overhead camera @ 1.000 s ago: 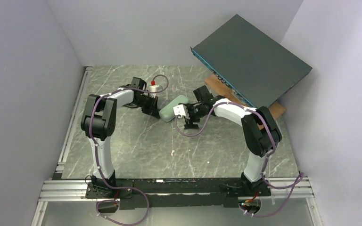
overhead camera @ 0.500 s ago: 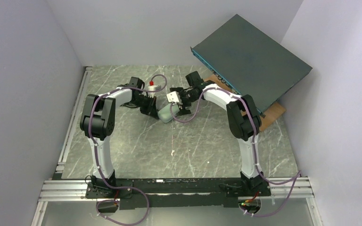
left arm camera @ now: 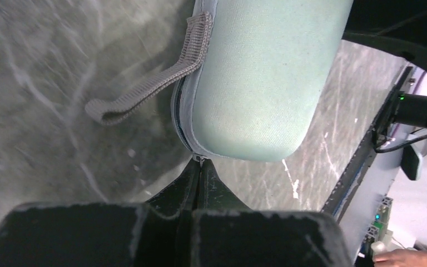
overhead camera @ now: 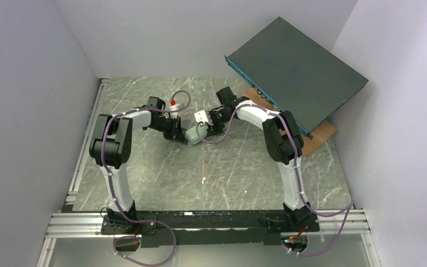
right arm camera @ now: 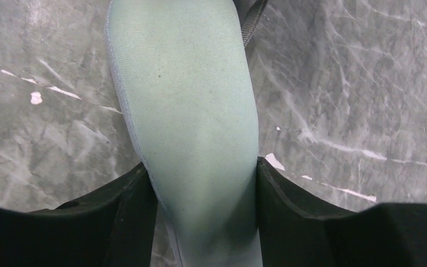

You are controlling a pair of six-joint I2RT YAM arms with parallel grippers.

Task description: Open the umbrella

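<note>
The umbrella itself is not in view. A pale grey-green oblong hard case (overhead camera: 192, 135) lies mid-table between both arms. My left gripper (overhead camera: 180, 136) is at its left end, fingers pressed together on the small metal zipper pull (left arm camera: 200, 159) at the seam of the case (left arm camera: 261, 78). A grey wrist strap (left arm camera: 161, 78) hangs from the case onto the table. My right gripper (overhead camera: 206, 128) straddles the other end, and its two fingers press on both sides of the case (right arm camera: 192, 111).
A big dark-grey flat box (overhead camera: 294, 69) leans tilted at the back right over a wooden board (overhead camera: 321, 133). Grey walls close in on three sides. A metal rail (overhead camera: 211, 221) runs along the near edge by the arm bases.
My right gripper swung from the case's right side to over it and closed on it. The case turned and slid slightly left, toward the near edge. The left gripper followed, staying at its end.
</note>
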